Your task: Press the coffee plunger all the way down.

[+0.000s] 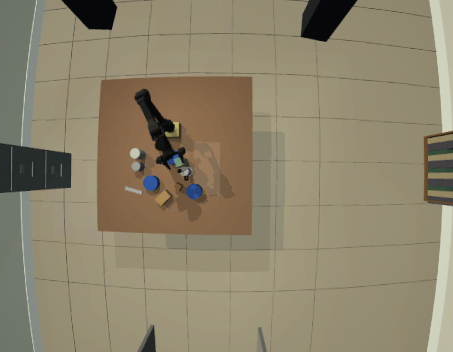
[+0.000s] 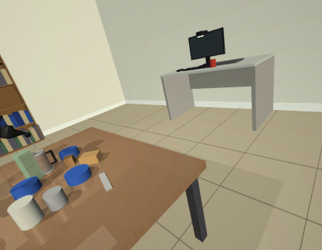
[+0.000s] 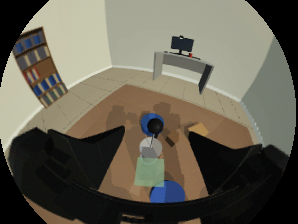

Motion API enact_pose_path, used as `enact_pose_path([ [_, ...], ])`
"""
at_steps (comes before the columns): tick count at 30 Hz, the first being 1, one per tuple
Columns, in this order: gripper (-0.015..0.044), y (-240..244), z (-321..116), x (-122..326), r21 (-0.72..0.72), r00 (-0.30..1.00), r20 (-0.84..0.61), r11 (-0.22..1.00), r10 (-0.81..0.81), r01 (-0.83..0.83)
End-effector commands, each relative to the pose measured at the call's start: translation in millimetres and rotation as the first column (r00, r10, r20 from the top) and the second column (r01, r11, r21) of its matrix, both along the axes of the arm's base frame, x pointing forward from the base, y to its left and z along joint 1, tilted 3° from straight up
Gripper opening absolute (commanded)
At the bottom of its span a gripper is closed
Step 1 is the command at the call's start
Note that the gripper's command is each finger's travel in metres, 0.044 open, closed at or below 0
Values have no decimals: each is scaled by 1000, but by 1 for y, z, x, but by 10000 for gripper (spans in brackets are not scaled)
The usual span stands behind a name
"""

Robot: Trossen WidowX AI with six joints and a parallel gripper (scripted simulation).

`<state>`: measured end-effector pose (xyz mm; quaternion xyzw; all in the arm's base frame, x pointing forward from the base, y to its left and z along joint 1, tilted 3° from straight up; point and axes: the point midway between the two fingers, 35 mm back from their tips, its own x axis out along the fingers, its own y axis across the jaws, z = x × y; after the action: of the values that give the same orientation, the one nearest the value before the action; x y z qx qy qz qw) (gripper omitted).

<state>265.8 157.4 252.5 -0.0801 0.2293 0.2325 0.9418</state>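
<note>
Wrist view alone — pincer [image 3: 152, 163] spread, empty.

Brown wooden table [image 2: 143, 170] on dark legs, tiled floor [image 2: 264, 149] beneath. On it: coffee press [image 2: 43, 161], pale green block [image 2: 28, 164], three blue discs [image 2: 77, 175], white cylinder [image 2: 24, 212], grey cylinder [image 2: 55, 197], tan box [image 2: 89, 156], flat grey bar [image 2: 106, 181]. Arm base on a yellowish pad [image 1: 174, 131]

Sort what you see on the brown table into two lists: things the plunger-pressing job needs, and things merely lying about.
Needed for the job:
coffee press
plunger knob
tool, open and holding nothing

Just lying about:
three blue round tubs
white cylinder
grey cylinder
pale green block
tan box
flat grey bar
</note>
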Motion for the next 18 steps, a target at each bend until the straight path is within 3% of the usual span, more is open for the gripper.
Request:
enact_pose_path([
  [1,440,2,-5,2,-2,1000,-4,1000,4,-4],
  [18,440,13,-18,24,-1,1000,-2,1000,5,-5],
])
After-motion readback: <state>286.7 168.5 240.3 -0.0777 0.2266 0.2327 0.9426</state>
